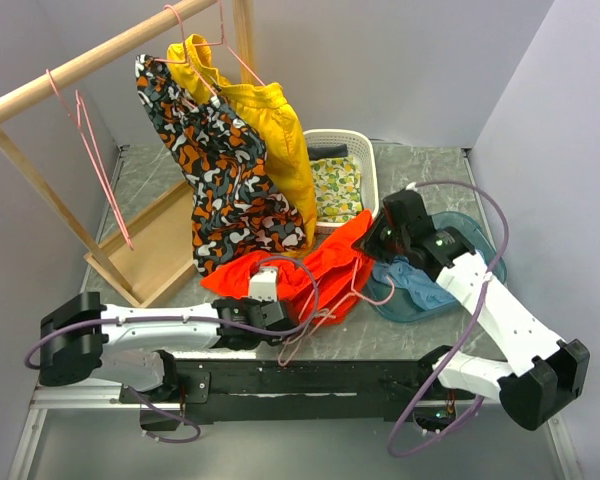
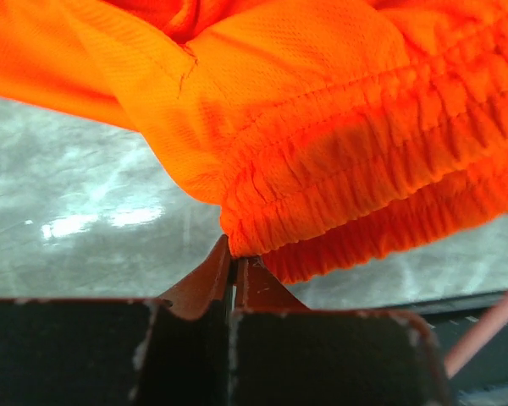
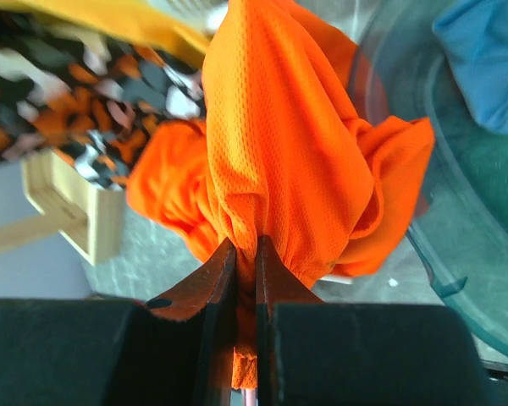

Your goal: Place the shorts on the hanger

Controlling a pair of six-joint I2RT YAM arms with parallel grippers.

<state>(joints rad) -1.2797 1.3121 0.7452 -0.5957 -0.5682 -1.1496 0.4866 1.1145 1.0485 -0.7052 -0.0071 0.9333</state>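
Walls (image 1: 410,60) plain, pale grey-lilac, matte; back wall meets right wall (image 1: 565,130) in a vertical corner at far right; left wall (image 1: 20,220) same tone.

Table (image 1: 420,165) topped in grey marbled sheet, slightly glossy; white glare patch (image 2: 102,216) on it in the left wrist view; light elsewhere soft and even, shadows faint.

Wooden garment rack (image 1: 90,65) at the table's left: round pale rail slanting up toward the back wall; square upright (image 1: 40,185); flat rectangular base frame (image 1: 155,250) lying on the tabletop.

Black strip (image 1: 310,378) along the near table edge; bare metal rail (image 1: 70,398) beside it; grey surface (image 1: 280,455) below, floor or shelf unclear.
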